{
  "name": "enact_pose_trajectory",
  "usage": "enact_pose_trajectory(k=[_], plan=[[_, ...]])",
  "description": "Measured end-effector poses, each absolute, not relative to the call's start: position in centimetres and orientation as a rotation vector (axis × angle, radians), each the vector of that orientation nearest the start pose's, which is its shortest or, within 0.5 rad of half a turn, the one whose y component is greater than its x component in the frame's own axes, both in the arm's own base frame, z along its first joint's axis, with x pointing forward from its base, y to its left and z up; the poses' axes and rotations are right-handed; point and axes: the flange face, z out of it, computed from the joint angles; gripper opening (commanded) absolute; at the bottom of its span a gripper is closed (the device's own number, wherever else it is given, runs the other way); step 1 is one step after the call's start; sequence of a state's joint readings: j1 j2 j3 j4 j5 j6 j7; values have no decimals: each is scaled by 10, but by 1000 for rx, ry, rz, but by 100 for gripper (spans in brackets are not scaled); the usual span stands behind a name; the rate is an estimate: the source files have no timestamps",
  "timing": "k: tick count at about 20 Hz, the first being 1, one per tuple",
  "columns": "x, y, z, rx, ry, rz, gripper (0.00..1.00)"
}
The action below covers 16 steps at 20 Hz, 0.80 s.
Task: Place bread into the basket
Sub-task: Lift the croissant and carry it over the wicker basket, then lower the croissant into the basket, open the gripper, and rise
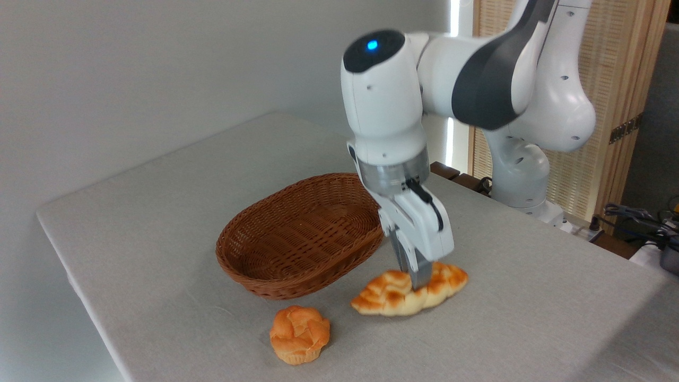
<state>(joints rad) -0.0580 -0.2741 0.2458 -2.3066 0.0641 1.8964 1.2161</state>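
Observation:
The bread (pixel 390 297), a long braided loaf in pale cream with golden bumps, lies on the table just right of the basket's near end. My gripper (pixel 415 278) points down onto the loaf's middle. One finger (pixel 421 276) stands against its near top and the other sits behind it. The fingers press the loaf. The basket (pixel 249 265), oval reddish-brown wicker, stands to the left of the loaf with nothing in it.
A small round orange bun (pixel 298 334) lies in front of the basket near the table's front edge. The grey cloth-covered table (pixel 530 307) has its edge at the left and front. Cables and equipment (pixel 642 223) sit at the far right.

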Motion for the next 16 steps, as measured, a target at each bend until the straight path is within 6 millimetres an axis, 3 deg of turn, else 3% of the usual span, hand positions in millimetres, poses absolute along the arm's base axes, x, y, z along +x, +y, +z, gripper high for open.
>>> enact_pose_trajectory(k=[5, 6, 8, 10, 11, 13, 15, 16], plan=[[462, 83, 560, -2916, 1557, 0, 15], [470, 69, 581, -2936, 1511, -35, 17], [483, 35, 596, -2975, 1410, -38, 23], [498, -17, 587, -3001, 1343, 26, 29], [504, -42, 576, -2999, 1347, 75, 38], [512, -75, 548, -2998, 1363, 175, 49], [520, -90, 523, -3005, 1363, 249, 88], [524, -95, 513, -3007, 1364, 267, 100]])
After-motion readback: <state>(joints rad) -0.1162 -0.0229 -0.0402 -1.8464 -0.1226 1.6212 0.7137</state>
